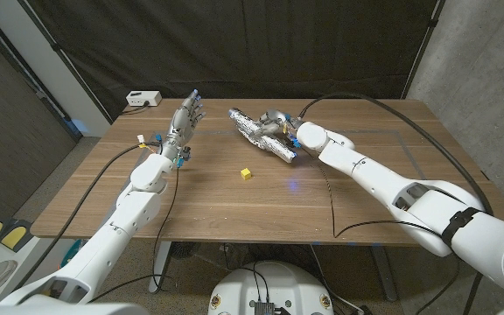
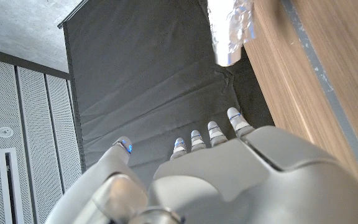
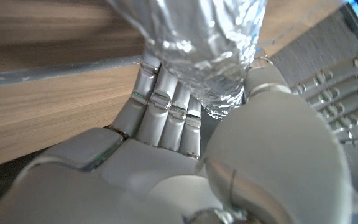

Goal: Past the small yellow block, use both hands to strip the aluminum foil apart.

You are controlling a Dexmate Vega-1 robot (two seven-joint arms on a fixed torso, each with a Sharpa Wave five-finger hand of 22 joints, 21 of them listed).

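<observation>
Foil roll gripped by one hand at the far side of a wooden table (image 1: 234,206), the other hand raised beside it.

From the left: the left hand (image 1: 185,119) is held up with fingers spread, nothing in it, near but apart from the crumpled aluminum foil (image 1: 256,129). The small yellow block (image 1: 246,173) is seen nearer the front, with the foil beyond it. The foil's middle is clasped in the right hand (image 1: 285,131), apparently between thumb and fingers (image 3: 166,102), though the grip is partly hidden. If only a thin edge is caught by the left hand, a scrap may be torn off rather than the roll pulled apart.
</observation>
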